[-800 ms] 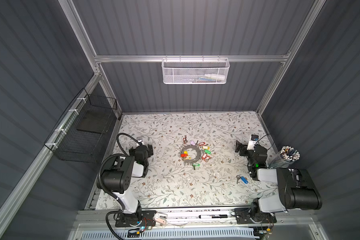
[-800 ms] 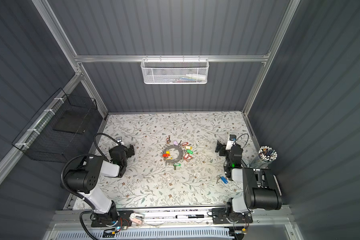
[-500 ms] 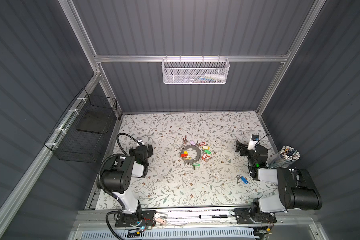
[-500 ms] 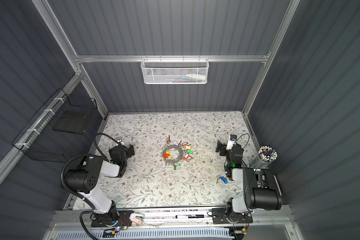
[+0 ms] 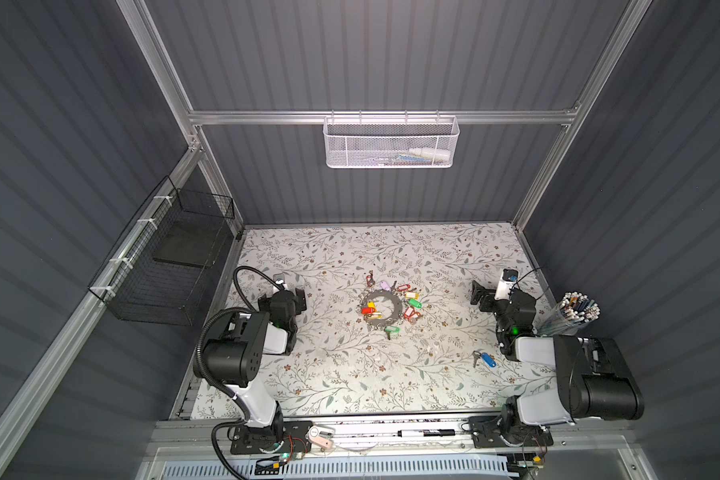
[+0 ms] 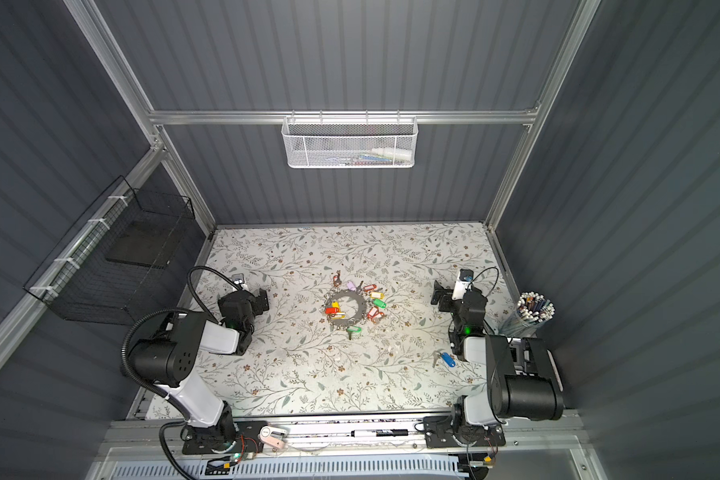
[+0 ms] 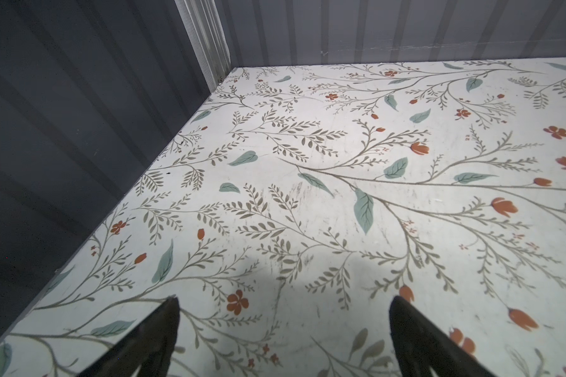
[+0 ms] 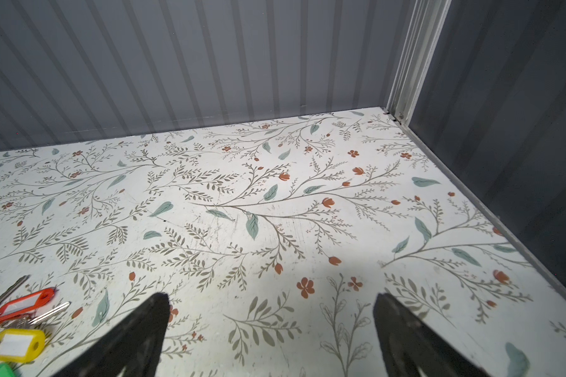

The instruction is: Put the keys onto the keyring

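nothing is picked up yet, so this looks like the very start of the task. the keys (image 5: 485, 359), with their blue tag, lie on the surface (image 5: 341, 374) near the right arm's base, well apart from the keyring (image 5: 387, 294) at the middle. the left gripper (image 7: 283, 303) and right gripper (image 8: 272, 300) both stand spread wide and empty over bare surface. next, i judge, the right gripper must reach toward the keys and close on them.
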### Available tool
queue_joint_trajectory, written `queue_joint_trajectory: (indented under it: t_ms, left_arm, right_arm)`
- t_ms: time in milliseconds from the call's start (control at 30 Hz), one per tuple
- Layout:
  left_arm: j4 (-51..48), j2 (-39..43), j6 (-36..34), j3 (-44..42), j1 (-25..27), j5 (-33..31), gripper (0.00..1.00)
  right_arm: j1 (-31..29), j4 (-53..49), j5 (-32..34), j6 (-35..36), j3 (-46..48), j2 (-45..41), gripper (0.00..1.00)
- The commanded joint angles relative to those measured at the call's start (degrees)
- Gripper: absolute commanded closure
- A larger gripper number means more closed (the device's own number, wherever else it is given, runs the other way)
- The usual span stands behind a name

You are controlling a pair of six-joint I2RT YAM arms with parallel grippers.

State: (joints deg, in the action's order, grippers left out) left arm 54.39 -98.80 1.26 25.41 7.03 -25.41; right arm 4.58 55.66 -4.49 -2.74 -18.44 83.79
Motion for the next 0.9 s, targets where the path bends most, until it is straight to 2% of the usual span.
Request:
queue_joint_trajectory:
  t_ms: [0,600,800,867]
  left_arm:
    - [0.5,0.3,0.3,0.6,-0.4,0.4,0.00]
    - [0.3,0.3,0.5,0.5,-0.4,0.6,0.00]
    - [0.2,0.5,0.6,0.5,-0.5,0.7,0.00]
    - [-1.0,1.9,0.6,0.6,-0.2,-0.8,0.00]
  right_arm:
    - [-0.3,0.3,0.6,0.0,-0.2,0.0,0.01]
    - [-0.3,0.8,0.5,-0.1,-0.2,-0.1,0.01]
    - [-0.1,0.3,1.6,-0.7,-0.3,0.0,0.01]
    - [-0.7,-0.8,4.9,-1.0,0.4,-3.4,0.01]
